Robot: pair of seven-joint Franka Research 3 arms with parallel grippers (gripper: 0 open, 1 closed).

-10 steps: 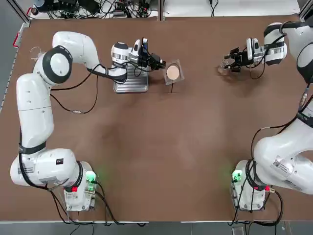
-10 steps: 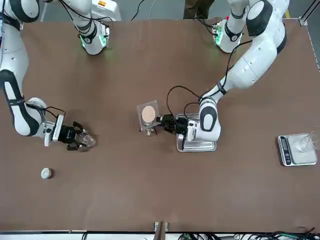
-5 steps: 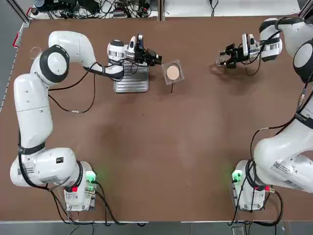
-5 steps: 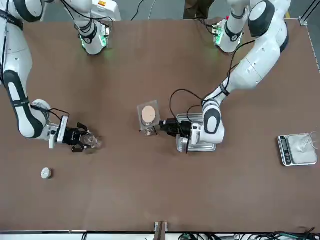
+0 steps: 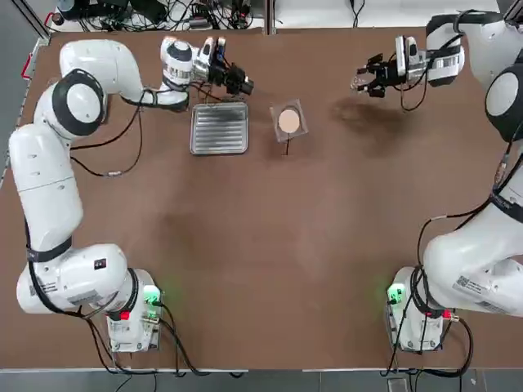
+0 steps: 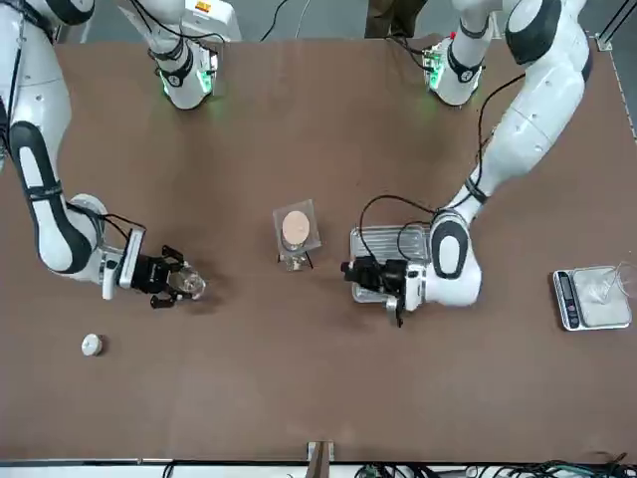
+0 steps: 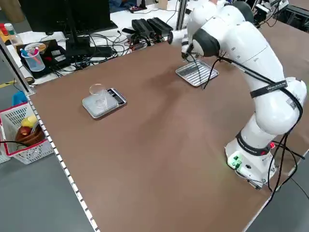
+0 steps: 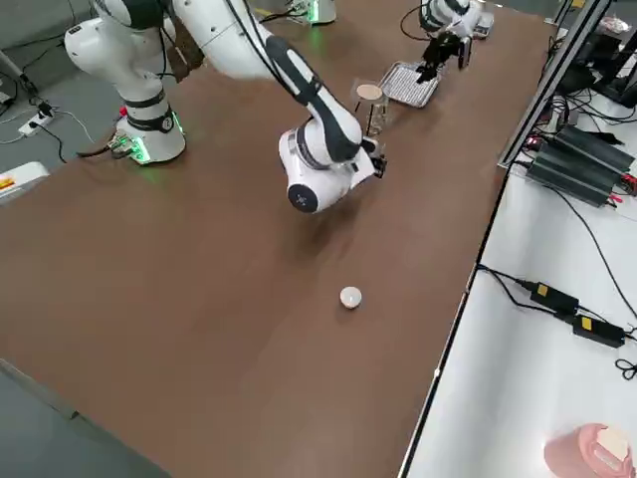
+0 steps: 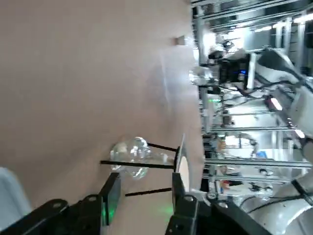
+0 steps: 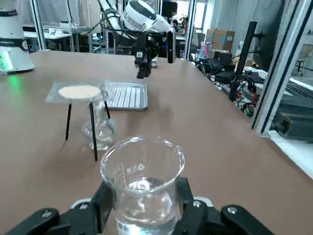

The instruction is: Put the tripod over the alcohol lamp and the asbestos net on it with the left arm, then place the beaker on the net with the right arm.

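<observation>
Left tool (image 5: 245, 85) shifted off asbestos net (image 5: 289, 121), beaker (image 10: 143, 186) gripped

"What's the left arm (image 5: 47, 200) showing?"
"Thick white casing, rounded at the joints. Dark bands (image 5: 49, 251) are circling it, and a small black rectangle (image 5: 100, 264) is sitting on its lower casing."
"And by the bench's (image 5: 286, 245) near edge?"
"Its base is glowing green (image 5: 151, 294), with a red spot (image 5: 125, 315) shining beside it."
"The right arm (image 5: 478, 269)?"
"Matching white, wearing a small printed label (image 5: 470, 282). Black cables (image 5: 422, 245) are looping off both."
"The ends?"
"Toward the far edge, the left gripper (image 9: 145, 174) is showing matte black, angular fingers. The right gripper (image 10: 145, 182), nearer the far right corner, is displaying black parts with silvery screws (image 10: 196, 203)."
</observation>
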